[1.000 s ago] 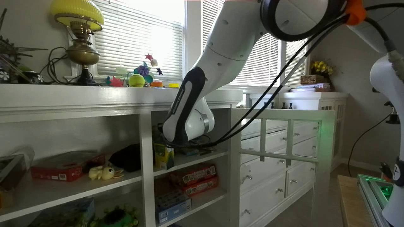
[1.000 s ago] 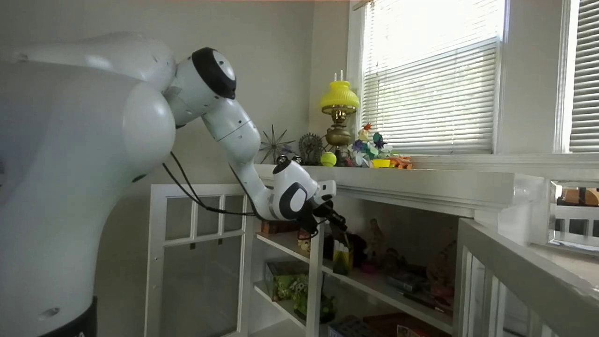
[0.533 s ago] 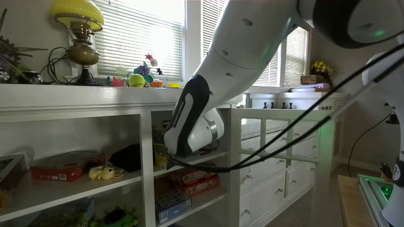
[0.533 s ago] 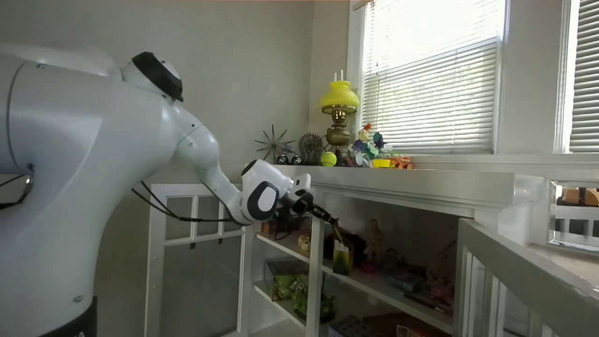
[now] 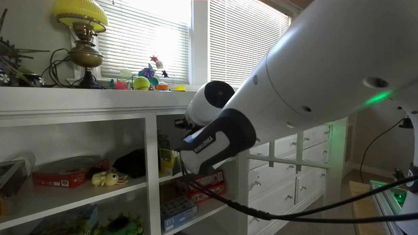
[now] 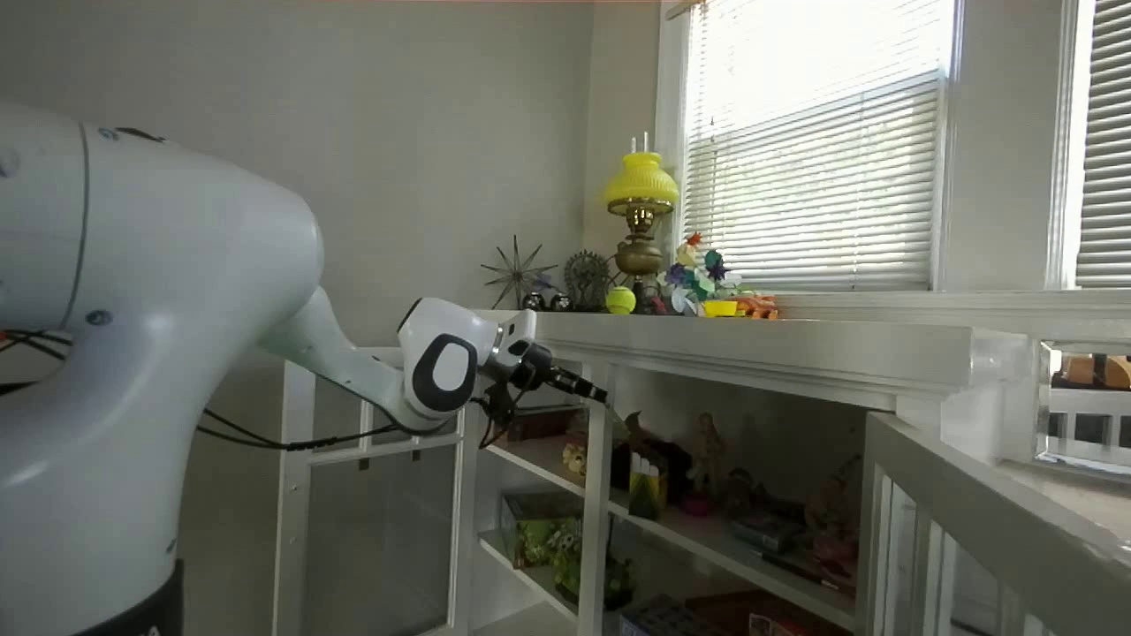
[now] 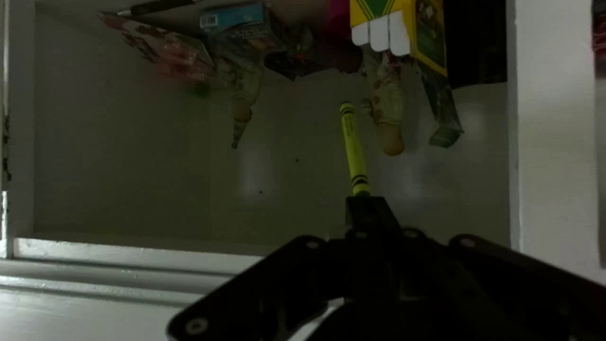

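My gripper (image 7: 367, 210) is shut on the end of a yellow-green crayon (image 7: 353, 147) with dark bands, which sticks out from the fingertips in the wrist view, where the scene stands upside down. In an exterior view the gripper (image 6: 601, 394) is at the front of the open cabinet, near the upright divider. A yellow and green crayon box (image 6: 647, 495) with white flaps stands on the shelf below and beyond it, apart from the gripper. The box also shows in the wrist view (image 7: 428, 28). In an exterior view the arm partly hides the gripper (image 5: 183, 124).
A white divider (image 6: 597, 486) splits the shelves. Figurines (image 7: 388, 109), a small blue box (image 7: 234, 19) and a black item (image 7: 476, 47) are around the crayon box. Open glass-paned doors (image 6: 990, 521) flank the cabinet. A yellow lamp (image 6: 641, 185) stands on the ledge (image 6: 795, 344) above.
My gripper has moved up and back, away from the crayon box toward the front of the cabinet. The forearm has lowered and drawn back. The crayon box stays on the shelf.
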Robot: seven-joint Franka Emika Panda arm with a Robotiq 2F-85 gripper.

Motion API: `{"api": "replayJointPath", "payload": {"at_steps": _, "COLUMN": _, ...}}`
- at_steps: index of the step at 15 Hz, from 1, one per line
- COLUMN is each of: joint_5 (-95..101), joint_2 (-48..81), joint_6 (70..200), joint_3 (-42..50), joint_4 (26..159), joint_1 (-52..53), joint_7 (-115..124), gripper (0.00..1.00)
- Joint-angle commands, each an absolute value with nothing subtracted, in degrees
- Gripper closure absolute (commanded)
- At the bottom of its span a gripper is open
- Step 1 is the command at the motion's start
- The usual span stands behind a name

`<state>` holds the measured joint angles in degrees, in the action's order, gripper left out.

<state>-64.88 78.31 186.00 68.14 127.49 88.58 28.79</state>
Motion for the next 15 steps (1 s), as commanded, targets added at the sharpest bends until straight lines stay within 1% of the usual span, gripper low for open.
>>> {"api": "replayJointPath", "payload": {"at_steps": 1, "joint_5": -65.8, "joint_2": 84.9, "joint_6": 183.2, "joint_3": 73.3, "joint_4": 130.3, "joint_1": 94.9, "joint_7": 32.5, "gripper": 0.99}}
{"api": "replayJointPath", "payload": {"at_steps": 8, "joint_5": -66.0, "joint_2": 84.6, "joint_6": 186.8, "joint_3": 79.9, "joint_4": 134.2, "joint_1": 99.8, "joint_7": 31.3, "gripper": 0.99}}
{"api": "replayJointPath", "payload": {"at_steps": 15, "joint_5": -65.6, "joint_2": 83.0, "joint_6": 192.9, "joint_3": 83.8, "joint_4": 138.0, "joint_1": 100.5, "joint_7": 30.5, "gripper": 0.99}}
